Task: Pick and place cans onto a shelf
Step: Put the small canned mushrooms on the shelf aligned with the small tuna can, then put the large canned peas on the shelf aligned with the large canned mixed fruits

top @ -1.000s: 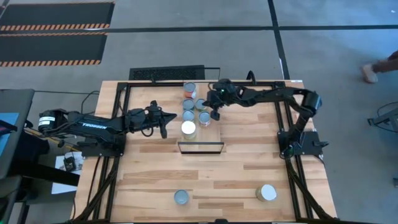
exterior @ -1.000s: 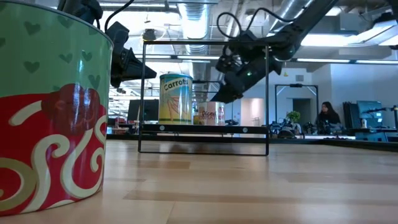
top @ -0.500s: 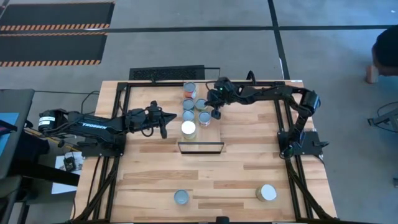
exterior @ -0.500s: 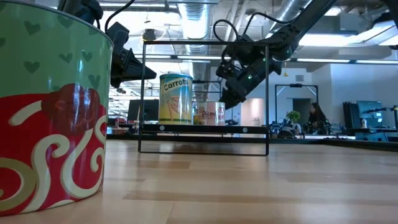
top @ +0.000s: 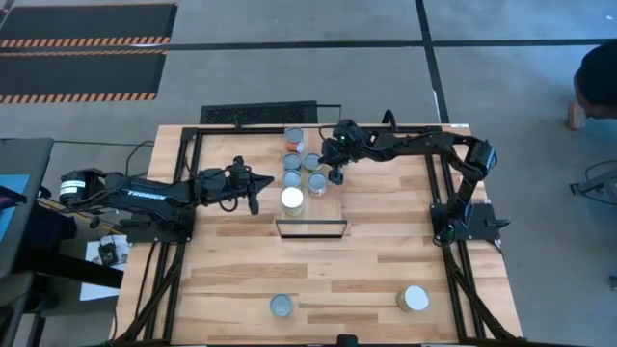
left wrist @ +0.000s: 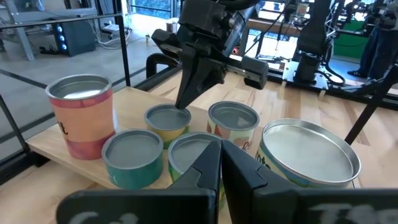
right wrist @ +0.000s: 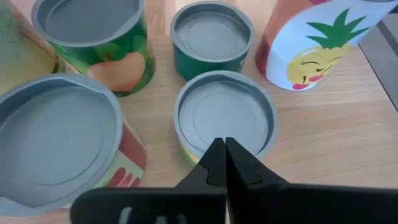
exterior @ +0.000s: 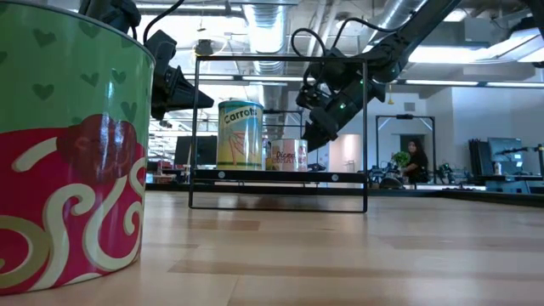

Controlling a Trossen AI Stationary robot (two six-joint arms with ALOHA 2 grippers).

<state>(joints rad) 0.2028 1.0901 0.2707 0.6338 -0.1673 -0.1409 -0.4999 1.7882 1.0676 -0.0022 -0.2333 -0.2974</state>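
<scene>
The shelf (top: pixel 331 204), a light plank on a black frame, carries several cans (top: pixel 292 178) standing on their bases. My right gripper (top: pixel 335 176) is shut, slanting down over them. Its tips (right wrist: pixel 219 148) hang at the rim of a small yellow-labelled can (right wrist: pixel 224 115), also seen in the left wrist view (left wrist: pixel 166 119). My left gripper (top: pixel 262 183) is shut and hovers level at the shelf's left side, holding nothing. A grey-topped can (top: pixel 281 306) and a white-lidded can (top: pixel 415 298) stand near the table's front edge. My right gripper's shut fingertips (left wrist: pixel 180 104) stand at the top rim of the small yellow-labelled can (left wrist: pixel 163 112), coming slanting down from the table's right. I cannot tell whether they touch it. The can stands upright on the shelf.
Around the small can stand a teal can (right wrist: pixel 211 34), a green can with a peach label (right wrist: pixel 93 37), a pineapple can (right wrist: pixel 311 43) and a wider can (right wrist: pixel 56 149). The "Carrots" can (exterior: pixel 240 134) fronts the shelf. A person (top: pixel 593 82) is beyond the table's far right.
My right gripper, still shut, has come down a little over the shelf's cans. The cans have not moved.
</scene>
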